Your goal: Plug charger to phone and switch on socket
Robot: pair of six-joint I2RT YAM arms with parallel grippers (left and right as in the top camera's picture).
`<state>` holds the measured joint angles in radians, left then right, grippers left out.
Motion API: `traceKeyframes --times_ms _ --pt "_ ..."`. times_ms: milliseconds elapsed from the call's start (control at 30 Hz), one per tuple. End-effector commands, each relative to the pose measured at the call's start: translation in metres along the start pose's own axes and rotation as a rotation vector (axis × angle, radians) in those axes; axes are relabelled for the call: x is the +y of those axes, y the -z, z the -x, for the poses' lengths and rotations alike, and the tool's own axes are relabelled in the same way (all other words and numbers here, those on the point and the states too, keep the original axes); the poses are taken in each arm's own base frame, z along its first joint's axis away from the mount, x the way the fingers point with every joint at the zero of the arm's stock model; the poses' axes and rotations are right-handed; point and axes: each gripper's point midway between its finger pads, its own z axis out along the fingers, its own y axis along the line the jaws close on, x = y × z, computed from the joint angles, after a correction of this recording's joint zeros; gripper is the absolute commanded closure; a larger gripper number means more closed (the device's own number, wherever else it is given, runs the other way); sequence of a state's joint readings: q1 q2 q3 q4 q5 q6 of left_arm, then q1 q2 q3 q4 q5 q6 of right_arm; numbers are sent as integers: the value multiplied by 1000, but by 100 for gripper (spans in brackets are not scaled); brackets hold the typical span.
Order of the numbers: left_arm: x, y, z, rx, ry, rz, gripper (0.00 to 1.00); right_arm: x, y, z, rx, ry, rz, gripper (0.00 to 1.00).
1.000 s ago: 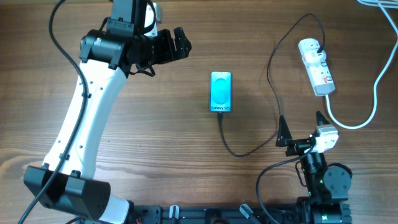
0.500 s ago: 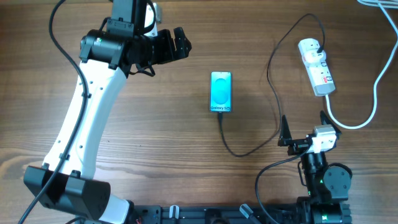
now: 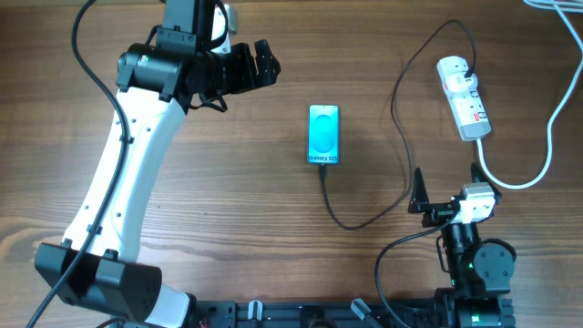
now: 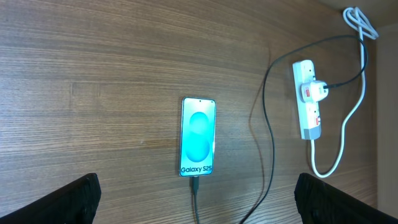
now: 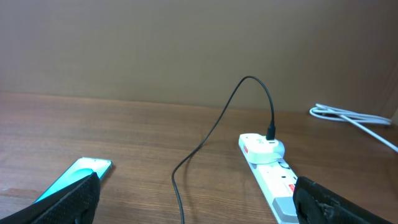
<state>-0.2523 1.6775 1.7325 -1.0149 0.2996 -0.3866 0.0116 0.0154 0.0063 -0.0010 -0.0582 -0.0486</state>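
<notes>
Finds the phone (image 3: 323,134) flat in the middle of the table (image 3: 228,200), with the charger (image 3: 346,219) tip at its bottom edge; looks plugged in. Finds the right pincer (image 3: 446,175) spread wide, near the socket (image 3: 463,98) but not touching, shifted only a tiny bit since a moment ago. Finds the left pincer (image 3: 266,62) spread wide too, far off, not moved. Most likely leaves the switch to press.

Cyan phone (image 4: 198,137) flat; charger (image 4: 195,193) tip touching it; socket (image 3: 463,97) far right.
</notes>
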Motion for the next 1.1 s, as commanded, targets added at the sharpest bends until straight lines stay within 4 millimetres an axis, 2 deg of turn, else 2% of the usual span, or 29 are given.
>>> traceKeyframes --times_ms 0,1067 --pt "1 1 1 -5 -15 5 0 -2 1 2 -9 -33 -13 0" --pt "1 1 1 -5 -15 5 0 0 1 2 -11 -23 -2 0"
